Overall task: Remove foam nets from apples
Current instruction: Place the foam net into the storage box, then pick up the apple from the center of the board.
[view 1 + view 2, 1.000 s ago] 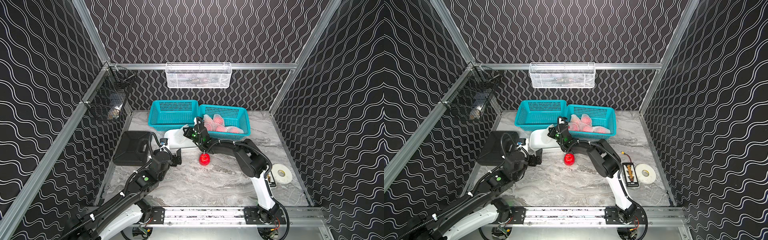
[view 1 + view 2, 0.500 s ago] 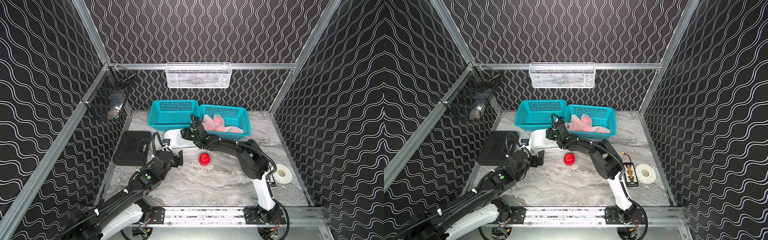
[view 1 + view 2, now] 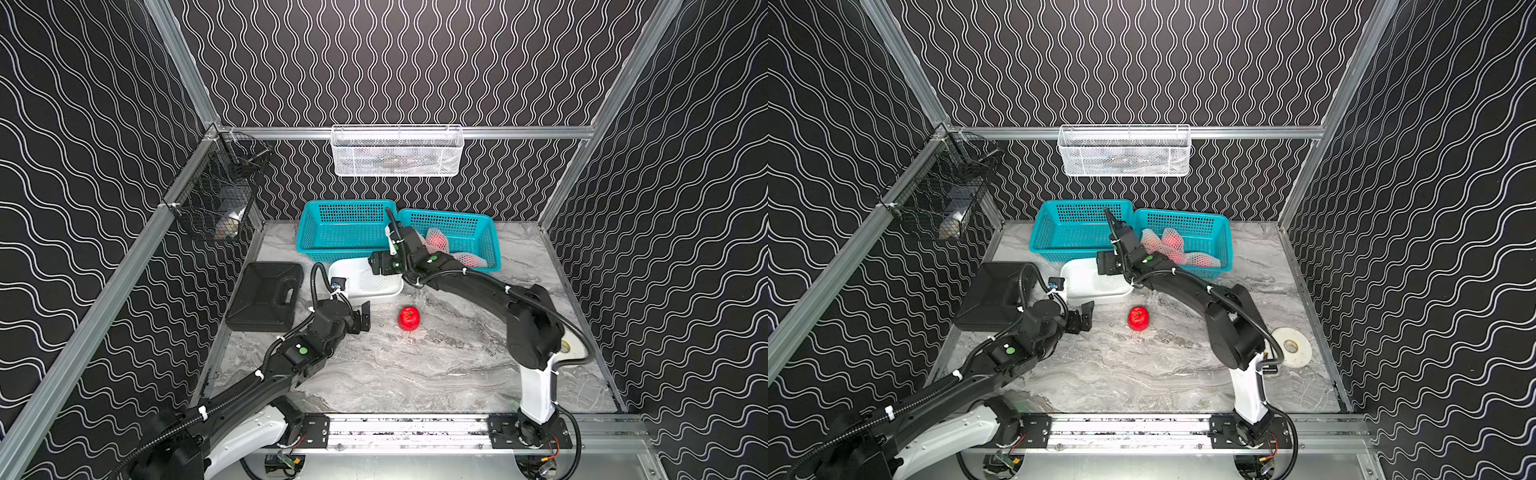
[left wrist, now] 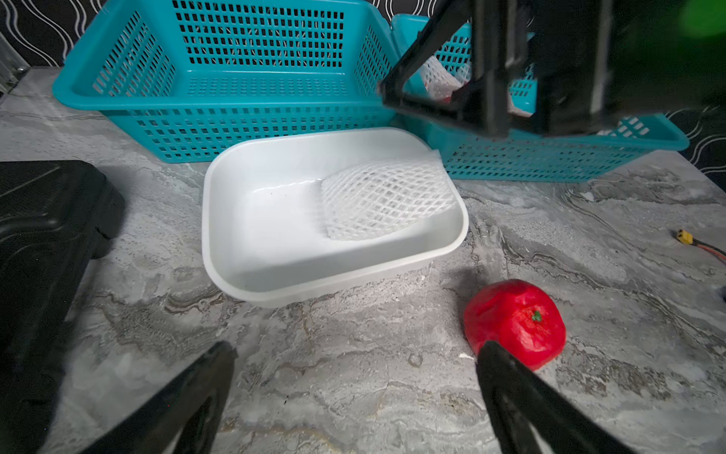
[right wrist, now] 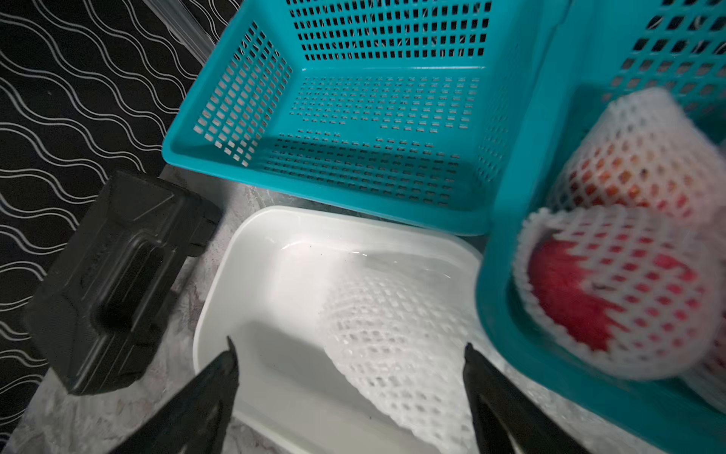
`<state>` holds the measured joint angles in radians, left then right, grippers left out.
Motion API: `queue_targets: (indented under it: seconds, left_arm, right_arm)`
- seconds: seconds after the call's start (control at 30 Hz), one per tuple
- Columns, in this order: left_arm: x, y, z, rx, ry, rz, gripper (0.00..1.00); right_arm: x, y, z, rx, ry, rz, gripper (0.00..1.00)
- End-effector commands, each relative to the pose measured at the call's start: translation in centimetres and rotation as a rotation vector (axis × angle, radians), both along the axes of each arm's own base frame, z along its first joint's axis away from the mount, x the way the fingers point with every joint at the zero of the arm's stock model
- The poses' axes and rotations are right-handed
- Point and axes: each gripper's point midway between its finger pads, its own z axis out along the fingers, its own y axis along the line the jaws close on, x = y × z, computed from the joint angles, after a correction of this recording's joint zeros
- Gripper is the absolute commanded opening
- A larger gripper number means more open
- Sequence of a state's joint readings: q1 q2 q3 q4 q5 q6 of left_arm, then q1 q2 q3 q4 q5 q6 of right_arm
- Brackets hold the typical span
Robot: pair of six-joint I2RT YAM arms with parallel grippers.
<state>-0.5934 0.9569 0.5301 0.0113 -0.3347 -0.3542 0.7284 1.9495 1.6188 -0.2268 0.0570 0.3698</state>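
The teal basket (image 3: 1204, 226) keeps the netted apples (image 3: 1173, 243) queued. The white tub (image 4: 255, 236) collects a shed foam net (image 4: 385, 196), and my right jaws hang wide and empty above it. My left jaws, likewise wide and empty, sit beside the bare apple (image 4: 514, 322) on the surface (image 4: 353, 353), I judge for pickup.

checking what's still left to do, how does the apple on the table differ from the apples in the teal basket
The apple on the table is bare; the apples in the teal basket wear white foam nets. The table apple lies alone, glossy deep red; the basket apples are bunched together, pinker through the mesh. All are round, red fruit.
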Motion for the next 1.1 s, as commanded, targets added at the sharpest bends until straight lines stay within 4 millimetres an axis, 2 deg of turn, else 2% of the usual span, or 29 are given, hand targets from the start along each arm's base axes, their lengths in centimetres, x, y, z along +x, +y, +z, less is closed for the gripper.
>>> queue_targets:
  seconds: [0.0, 0.03, 0.1, 0.17, 0.23, 0.33, 0.4, 0.53, 0.63, 0.83, 1.07]
  left_arm:
    - [0.3, -2.7, 1.2, -0.004, -0.018, -0.141, 1.0]
    - [0.1, -4.0, 1.0, 0.015, 0.001, -0.204, 1.0]
    - [0.0, -6.3, 0.1, 0.049, 0.044, -0.302, 1.0]
    - [0.0, -8.4, -1.0, 0.08, 0.085, -0.37, 1.0]
    - [-0.1, -10.8, -1.7, 0.087, 0.106, -0.442, 1.0]
    - [0.1, -13.2, -2.5, 0.082, 0.101, -0.496, 1.0]
    - [0.5, -14.2, -3.3, 0.088, 0.113, -0.507, 1.0]
    - [1.5, -15.8, -4.6, 0.111, 0.124, -0.508, 1.0]
    - [2.2, -16.2, -5.7, 0.123, 0.137, -0.496, 1.0]
    - [3.2, -16.9, -8.2, 0.137, 0.186, -0.472, 1.0]
    - [4.0, -17.7, -9.9, 0.146, 0.208, -0.469, 0.97]
  right_arm:
    - [-2.3, -1.3, 3.3, 0.04, -0.038, 0.077, 0.91]
    - [-3.0, -2.2, 4.5, 0.059, -0.082, 0.075, 0.91]
    - [-4.6, -3.9, 5.3, 0.104, -0.158, 0.084, 0.95]
    - [-6.0, -5.7, 5.2, 0.148, -0.226, 0.079, 0.97]
    - [-7.4, -8.0, 3.8, 0.169, -0.262, 0.038, 1.0]
    - [-9.5, -11.6, 1.2, 0.165, -0.28, -0.03, 1.0]
    - [-10.5, -13.8, -0.2, 0.137, -0.31, -0.076, 1.0]
    - [-12.8, -17.5, -1.5, 0.122, -0.405, -0.137, 1.0]
    - [-14.0, -18.6, -1.9, 0.144, -0.47, -0.144, 1.0]
    - [-15.0, -17.8, -1.3, 0.219, -0.551, -0.077, 1.0]
    - [-15.2, -17.9, -1.3, 0.262, -0.576, -0.085, 1.0]
